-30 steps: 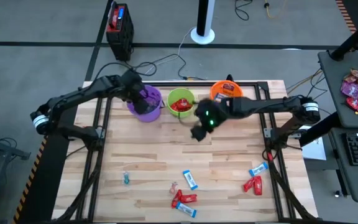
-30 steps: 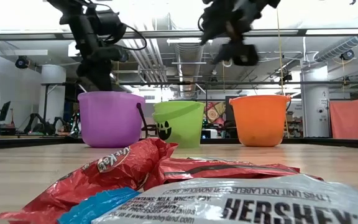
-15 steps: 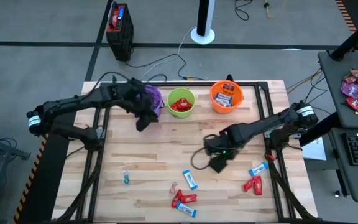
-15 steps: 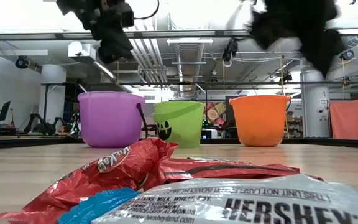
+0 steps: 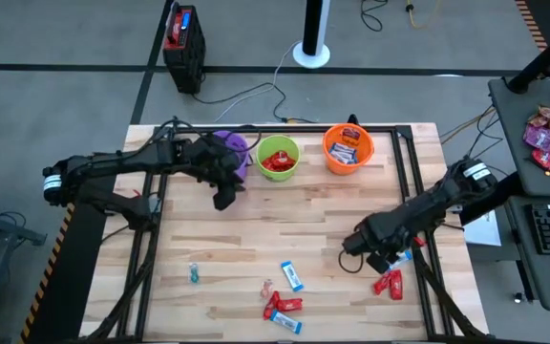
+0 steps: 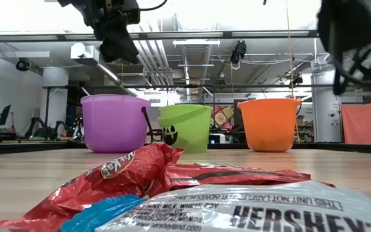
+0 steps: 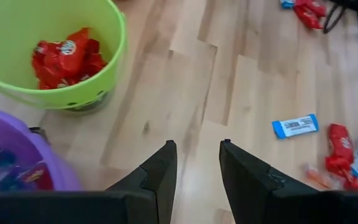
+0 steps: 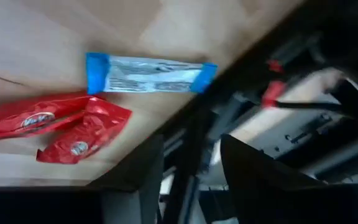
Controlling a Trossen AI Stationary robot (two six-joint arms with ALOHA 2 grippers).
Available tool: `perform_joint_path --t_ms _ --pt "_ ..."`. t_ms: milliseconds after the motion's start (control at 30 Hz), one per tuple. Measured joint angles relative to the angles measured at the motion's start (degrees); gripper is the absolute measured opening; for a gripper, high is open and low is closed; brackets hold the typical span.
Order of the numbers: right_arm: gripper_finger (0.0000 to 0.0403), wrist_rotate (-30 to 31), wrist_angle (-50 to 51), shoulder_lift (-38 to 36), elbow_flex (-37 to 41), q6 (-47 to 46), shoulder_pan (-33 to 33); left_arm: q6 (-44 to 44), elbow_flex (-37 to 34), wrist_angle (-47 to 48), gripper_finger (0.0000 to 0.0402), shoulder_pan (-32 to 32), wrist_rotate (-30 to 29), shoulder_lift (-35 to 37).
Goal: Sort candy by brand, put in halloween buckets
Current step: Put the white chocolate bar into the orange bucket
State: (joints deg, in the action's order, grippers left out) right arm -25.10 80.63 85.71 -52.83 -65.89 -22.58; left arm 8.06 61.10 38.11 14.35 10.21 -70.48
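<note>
close against the low camera lies a heap of red crinkled foil candy wrappers (image 6: 118,177) with a white-and-silver bar wrapper (image 6: 250,209) on top. on the pale wooden plank table (image 5: 256,229) the near edge also carries a small teal twisted sweet (image 5: 194,274), a blue-and-white bar (image 5: 292,276) and a red cluster (image 5: 283,306).

the right gripper (image 5: 378,256) hovers low at the near right side, its two dark fingers (image 8: 244,168) parted with nothing between them, just above a blue-and-white wrapped bar (image 8: 149,73) and two red wrapped pieces (image 8: 61,124).

farther back, the left gripper (image 5: 223,196) hangs over bare boards, fingers (image 7: 160,177) apart and empty, near the round purple plastic pail (image 5: 229,151). beside it stand the lime green pail (image 5: 277,158) holding red wrappers and the orange pail (image 5: 348,148) holding blue-and-white bars.
</note>
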Motion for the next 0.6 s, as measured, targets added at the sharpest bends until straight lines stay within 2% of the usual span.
perform_joint_path --t_ms 400,600 --pt "0.0018 -0.4 -21.1 0.0 10.7 -7.9 -2.9 -0.3 0.0 0.0 0.0105 0.0 -5.4 0.0" --pt "0.0013 0.6 -27.8 0.0 11.6 -11.7 -2.9 -0.8 0.0 -0.1 0.0105 0.0 -6.7 0.0"
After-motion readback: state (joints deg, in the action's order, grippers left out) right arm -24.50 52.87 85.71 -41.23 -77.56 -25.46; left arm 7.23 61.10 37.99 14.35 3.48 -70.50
